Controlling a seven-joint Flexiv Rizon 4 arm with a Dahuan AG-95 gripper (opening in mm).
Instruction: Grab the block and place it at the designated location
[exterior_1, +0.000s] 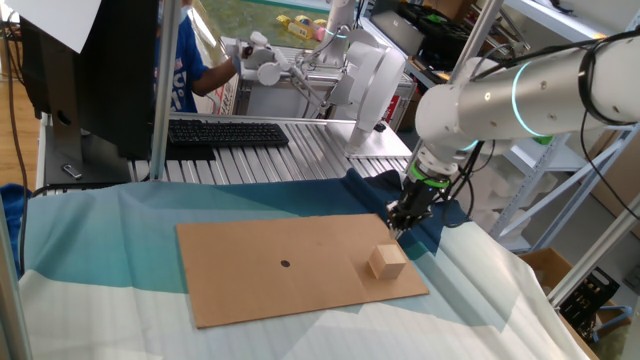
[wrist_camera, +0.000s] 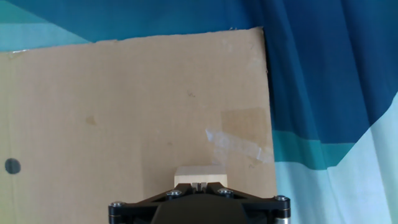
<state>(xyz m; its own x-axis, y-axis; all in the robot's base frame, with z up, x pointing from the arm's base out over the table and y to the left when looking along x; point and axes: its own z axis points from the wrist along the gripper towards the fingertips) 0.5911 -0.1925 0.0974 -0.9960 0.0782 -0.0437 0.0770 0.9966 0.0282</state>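
Note:
The block (exterior_1: 386, 262), a small plain tan wooden cube, sits on the brown cardboard sheet (exterior_1: 260, 290) near its right edge. The designated location is a tiny dark dot (exterior_1: 285, 264) near the sheet's middle, left of the block. My gripper (exterior_1: 398, 221) hangs above the sheet's far right corner, a little behind and above the block, apart from it. In the hand view the block (wrist_camera: 199, 173) shows just past my fingertips, its lower part hidden by the gripper (wrist_camera: 200, 185), whose fingers stand together with nothing between them. The dot (wrist_camera: 12, 166) is at the far left.
The cardboard lies on a blue and pale cloth (exterior_1: 100, 280). A piece of clear tape (wrist_camera: 239, 144) is stuck to the sheet near the block. A keyboard (exterior_1: 225, 133) and other equipment stand on the rollers behind.

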